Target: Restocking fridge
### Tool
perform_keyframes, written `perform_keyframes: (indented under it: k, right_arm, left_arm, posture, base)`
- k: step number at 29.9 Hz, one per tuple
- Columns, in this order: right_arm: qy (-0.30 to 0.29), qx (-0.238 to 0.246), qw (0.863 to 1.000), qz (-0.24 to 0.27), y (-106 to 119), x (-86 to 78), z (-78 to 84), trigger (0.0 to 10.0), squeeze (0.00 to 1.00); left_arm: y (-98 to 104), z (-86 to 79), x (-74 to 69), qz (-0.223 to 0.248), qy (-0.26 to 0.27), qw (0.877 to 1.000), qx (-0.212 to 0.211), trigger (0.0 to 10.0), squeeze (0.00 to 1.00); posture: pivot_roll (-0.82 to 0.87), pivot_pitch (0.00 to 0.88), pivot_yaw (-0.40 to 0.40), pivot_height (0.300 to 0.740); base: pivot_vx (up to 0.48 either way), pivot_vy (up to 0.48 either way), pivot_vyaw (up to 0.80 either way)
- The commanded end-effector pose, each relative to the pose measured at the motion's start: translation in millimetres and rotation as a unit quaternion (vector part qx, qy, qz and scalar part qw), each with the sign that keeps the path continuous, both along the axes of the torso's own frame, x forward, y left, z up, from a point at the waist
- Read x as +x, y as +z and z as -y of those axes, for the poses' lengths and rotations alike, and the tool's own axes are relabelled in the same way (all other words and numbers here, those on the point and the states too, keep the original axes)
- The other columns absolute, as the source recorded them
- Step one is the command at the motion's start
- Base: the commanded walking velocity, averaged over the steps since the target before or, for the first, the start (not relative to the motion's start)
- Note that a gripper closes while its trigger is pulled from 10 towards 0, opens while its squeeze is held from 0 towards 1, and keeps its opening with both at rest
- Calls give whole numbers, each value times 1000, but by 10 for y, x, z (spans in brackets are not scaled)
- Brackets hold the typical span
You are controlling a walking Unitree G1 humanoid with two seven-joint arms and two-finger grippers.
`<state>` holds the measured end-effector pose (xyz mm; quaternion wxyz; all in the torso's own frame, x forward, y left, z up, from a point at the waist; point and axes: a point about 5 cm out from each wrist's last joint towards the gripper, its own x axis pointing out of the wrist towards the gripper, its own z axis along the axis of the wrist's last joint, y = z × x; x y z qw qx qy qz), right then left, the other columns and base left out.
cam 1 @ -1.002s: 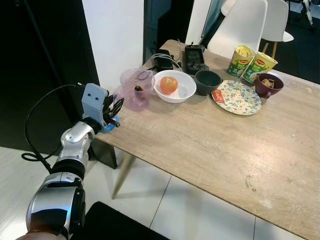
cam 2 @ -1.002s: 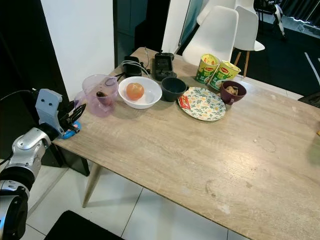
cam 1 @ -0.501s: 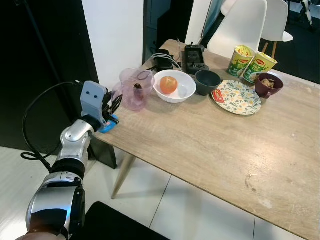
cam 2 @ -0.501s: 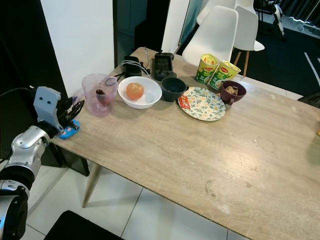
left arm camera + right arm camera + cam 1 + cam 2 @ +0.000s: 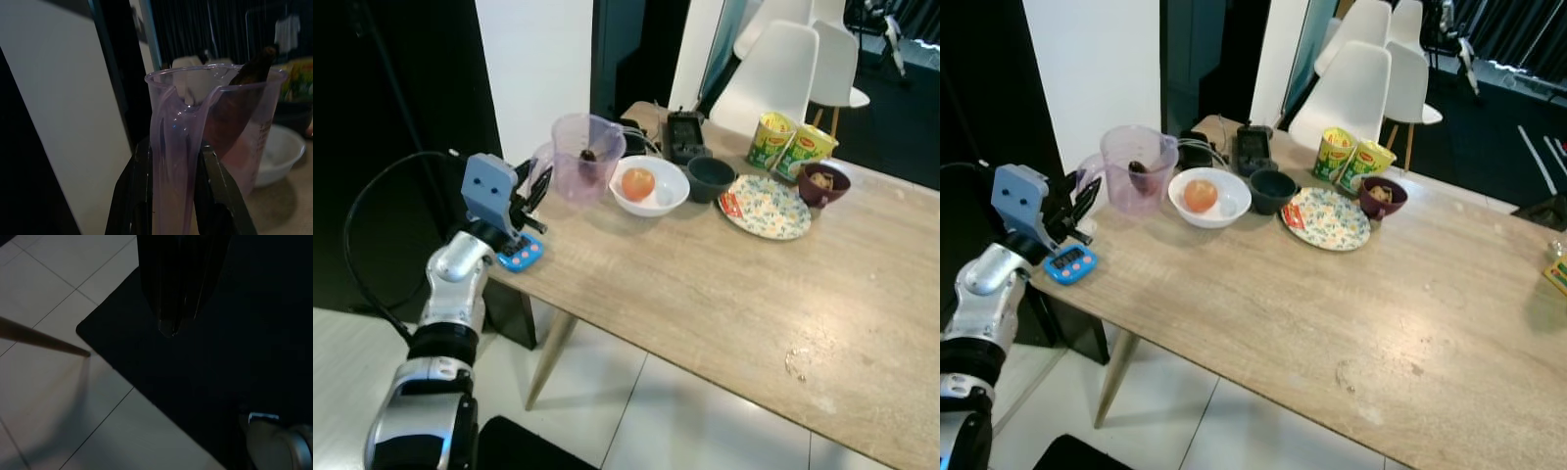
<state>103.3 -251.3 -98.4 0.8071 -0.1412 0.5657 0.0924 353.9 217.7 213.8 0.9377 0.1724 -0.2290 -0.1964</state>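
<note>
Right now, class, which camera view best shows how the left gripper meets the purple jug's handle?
The left wrist view: the purple jug's handle runs between the left gripper's two black fingers, close up. The two eye views show the jug small just above the table, the gripper at its side, the contact too small to judge.

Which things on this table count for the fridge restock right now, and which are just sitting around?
In play:
- purple pitcher, its handle between the left gripper's fingers
- white bowl with the orange fruit, likely fridge-bound

Lying about:
- blue timer
- dark bowl
- floral plate
- two noodle cups
- maroon bowl
- black charger
</note>
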Motion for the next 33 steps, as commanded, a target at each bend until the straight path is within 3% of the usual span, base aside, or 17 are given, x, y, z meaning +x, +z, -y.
perform_keyframes:
  k: [1, 9, 20, 22, 26, 33]
  right_arm:
    - [-13, -4, 1000, -8, -7, -49, 29, 10000, 0]
    - [-16, -6, 1000, -3, 11, 80, -4, 10000, 0]
    - [-27, -2, 1000, 6, 27, 208, -65, 10000, 0]
    - [-31, 2, 999, 8, 31, 247, -92, 10000, 0]
    - [-32, 2, 999, 9, 33, 267, -105, 10000, 0]
    - [-41, 4, 999, 8, 31, 294, -135, 10000, 0]
  left_arm:
    - [21, 85, -20, 10, -11, 1000, -13, 10000, 0]
    - [62, 373, -181, 13, -73, 996, -47, 10000, 0]
    - [-17, 775, -292, -24, -155, 987, -46, 10000, 0]
    - [-58, 920, -341, -43, -183, 981, -48, 10000, 0]
    - [-89, 974, -349, -50, -190, 979, -51, 10000, 0]
    - [-340, 1311, -462, -92, -227, 967, -69, 10000, 0]
  posture:
    - [4, 0, -127, 740]
    - [31, 0, -124, 740]
    - [52, 0, -101, 740]
    - [53, 0, -92, 740]
    - [52, 0, -89, 740]
    - [25, 0, -74, 740]
  base:
    - [0, 0, 0]
    - [0, 0, 0]
    - [0, 0, 0]
    - [0, 0, 0]
    - [0, 0, 0]
    - [0, 0, 0]
